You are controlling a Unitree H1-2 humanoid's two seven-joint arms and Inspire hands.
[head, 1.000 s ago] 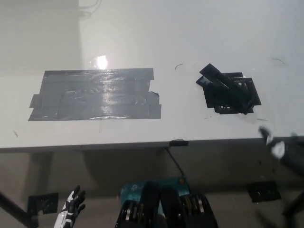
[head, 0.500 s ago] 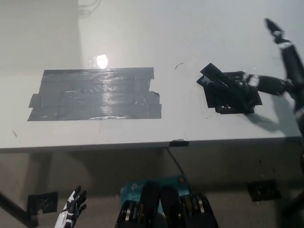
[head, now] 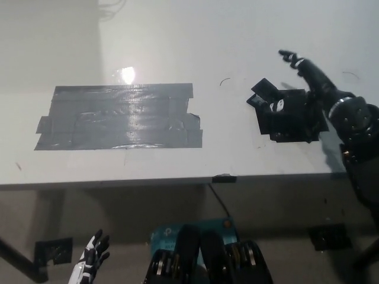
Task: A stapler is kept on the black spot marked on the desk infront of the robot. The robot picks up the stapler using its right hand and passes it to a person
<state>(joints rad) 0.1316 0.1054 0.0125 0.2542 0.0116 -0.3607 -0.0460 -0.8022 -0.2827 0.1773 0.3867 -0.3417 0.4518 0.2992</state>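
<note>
Just one stapler (head: 267,96), one right hand (head: 302,97)

— Where is the right hand (head: 308,89)?
— At the right of the frame, upper half. The black arm comes up from the lower right edge, wrist bent, and the hand reaches toward the upper left with its fingers (head: 289,56) spread apart and one stretched out ahead.
— Holding anything?
— Nothing that shows.
— And the left hand (head: 90,257)?
— White, low in the bottom left corner, fingers loosely apart, pointing up.
</note>
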